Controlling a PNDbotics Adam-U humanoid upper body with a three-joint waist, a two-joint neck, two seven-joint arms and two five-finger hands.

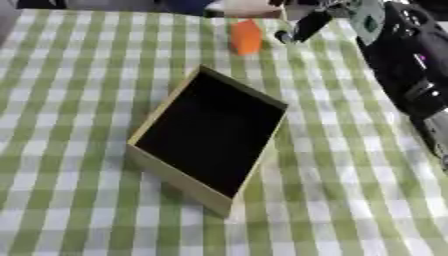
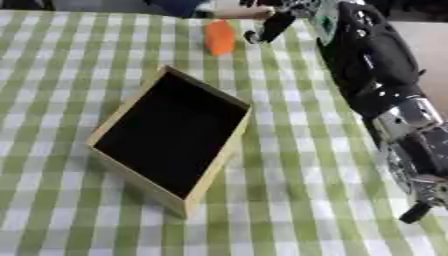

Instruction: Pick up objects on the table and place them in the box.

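Right arm (image 2: 372, 65) entering from upper right corner, black and bulky, stretched toward far edge of surface; right hand (image 1: 306, 26) up near top of frame, dark fingers (image 2: 273, 26) pointing down and left, looking fairly straight and holding nothing, though too blurred for certainty about exact spread; fingertips just beside orange object (image 1: 247, 36), apparently apart from it, contact impossible to confirm; silver joints and lower arm segments visible along right edge.

Surface (image 1: 79, 100) covered by green and white checked cloth, lying slightly askew; box (image 1: 210, 135) in middle, shallow, rectangular, light wooden walls with dark inside, turned at an angle, one corner toward far side, nothing visible inside; orange object beyond far corner of box, well apart from it, blocky and upright-looking, identity unclear; behind it, at far edge, blue shape (image 1: 188, 6) and pale tan shape (image 2: 241, 13), both partly cut off; strip of grey floor at far left top.

Right eye view: more of arm, including silver wrist-like joints (image 2: 411, 120) and dark tip (image 2: 413, 212) near lower right; pale floor to right of surface edge. Left eye view: more of cloth left of box, less of arm.
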